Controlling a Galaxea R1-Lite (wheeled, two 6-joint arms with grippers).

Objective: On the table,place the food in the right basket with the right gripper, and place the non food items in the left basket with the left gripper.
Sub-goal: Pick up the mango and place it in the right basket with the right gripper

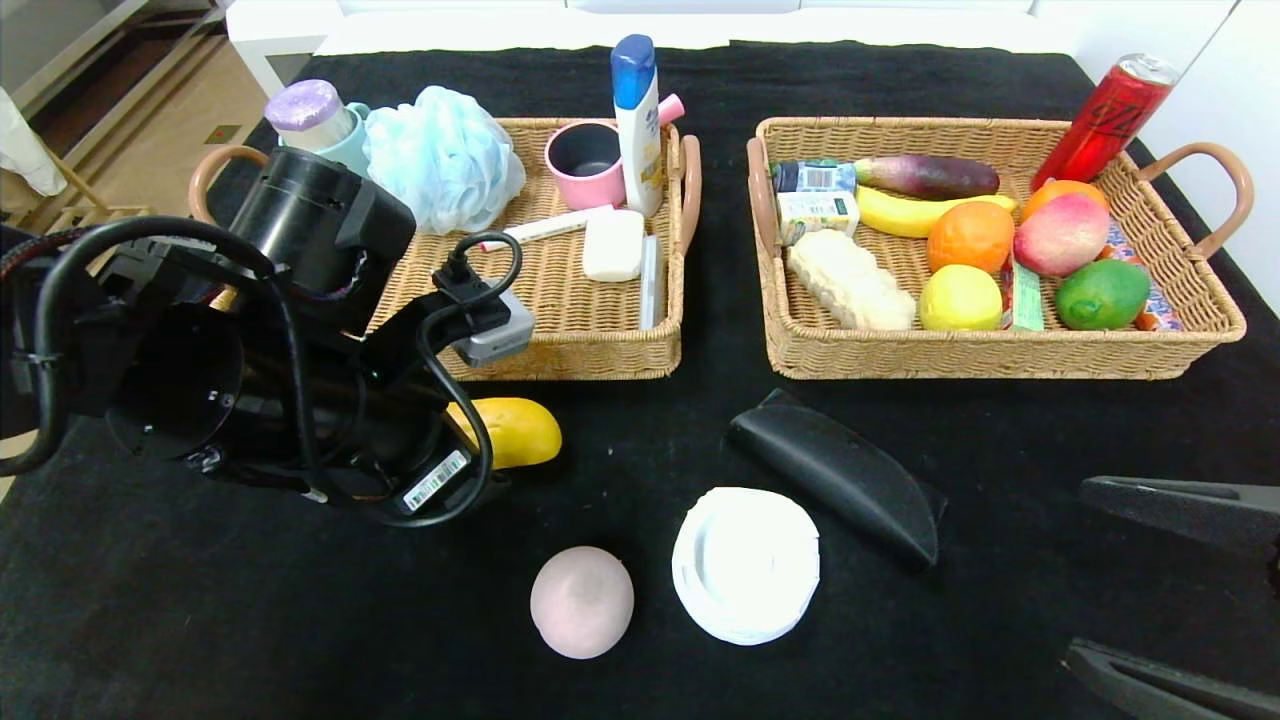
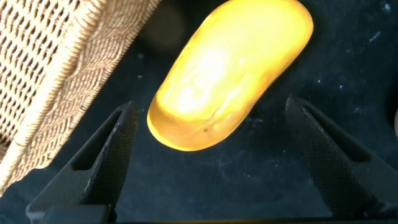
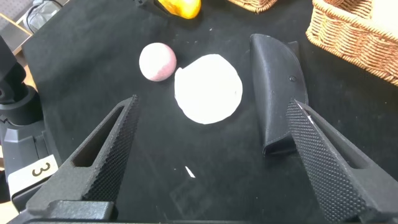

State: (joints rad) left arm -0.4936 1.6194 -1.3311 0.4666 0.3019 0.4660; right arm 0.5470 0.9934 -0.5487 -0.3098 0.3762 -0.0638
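Observation:
A yellow loaf [image 1: 515, 430] lies on the black table [image 1: 250, 630] just in front of the left basket [image 1: 580, 352]. My left arm [image 1: 300, 330] hangs over it. The left gripper [image 2: 210, 106] is open, and the loaf's [image 2: 230, 68] near end sits between its fingers without touching them. A pinkish bun [image 1: 582, 601], a white ridged tub [image 1: 746, 563] and a black pouch [image 1: 835, 470] lie in the front middle. My right gripper [image 1: 1085, 575] is open and empty at the front right, facing the tub [image 3: 208, 89], with the pouch [image 3: 277, 93] beside one finger. The right basket [image 1: 1000, 355] stands at the back right.
The left basket holds a shampoo bottle [image 1: 637, 120], a pink cup [image 1: 587, 162], a blue bath puff [image 1: 440, 155] and soap [image 1: 613, 245]. The right basket holds fruit, a banana [image 1: 905, 215] and a red can [image 1: 1105, 120]. The left basket's wicker wall [image 2: 56, 81] stands close beside the left gripper.

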